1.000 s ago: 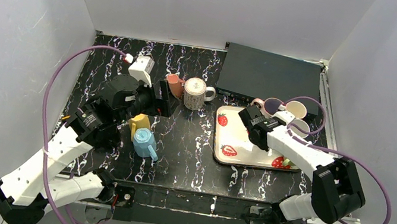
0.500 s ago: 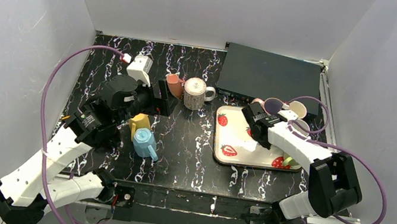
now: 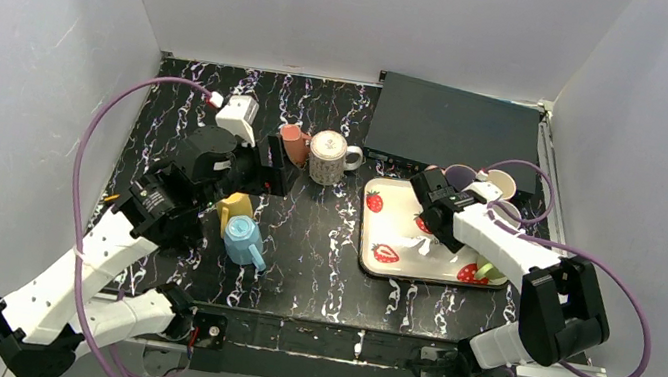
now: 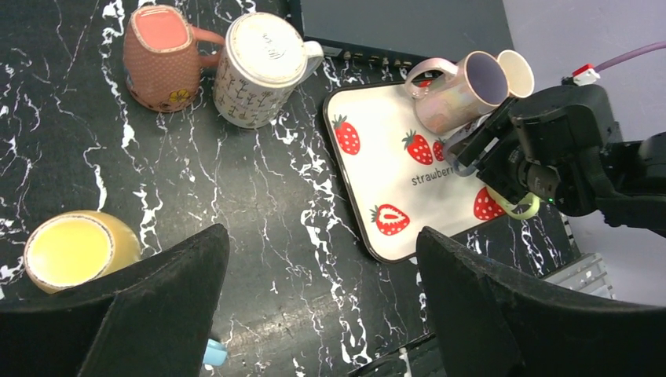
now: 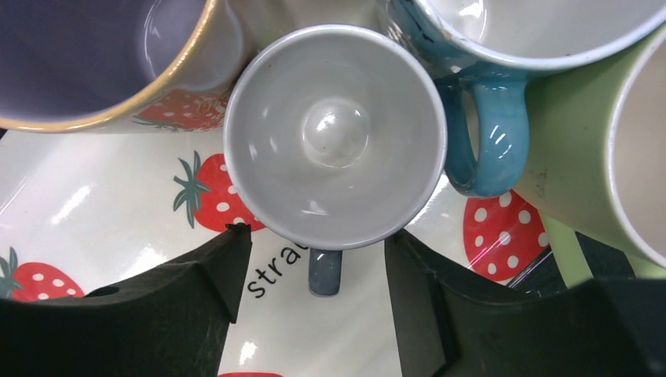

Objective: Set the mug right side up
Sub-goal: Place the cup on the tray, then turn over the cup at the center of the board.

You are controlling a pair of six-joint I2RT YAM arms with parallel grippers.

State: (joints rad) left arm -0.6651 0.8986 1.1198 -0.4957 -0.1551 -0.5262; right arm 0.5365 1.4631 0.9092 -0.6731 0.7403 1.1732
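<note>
Right wrist: right gripper [image 5: 314, 240] jaws apart either side of grey mug [image 5: 334, 137] on strawberry tray [image 5: 102, 212]; since 1 s ago it's nudged twd tray's far edge. Left gripper [image 4: 322, 236] spread, unmoved.

Strawberry tray [image 3: 390, 226] before a black box [image 3: 451, 126]; yellow cup [image 4: 75, 250], pink cup [image 4: 157, 59] on the marbled table [image 4: 259, 228].

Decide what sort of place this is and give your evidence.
Probably a robot lab cell, not a kitchen: white walls box in a marbled table, left arm and right arm stand at its edge, mugs crowd a strawberry tray.
</note>
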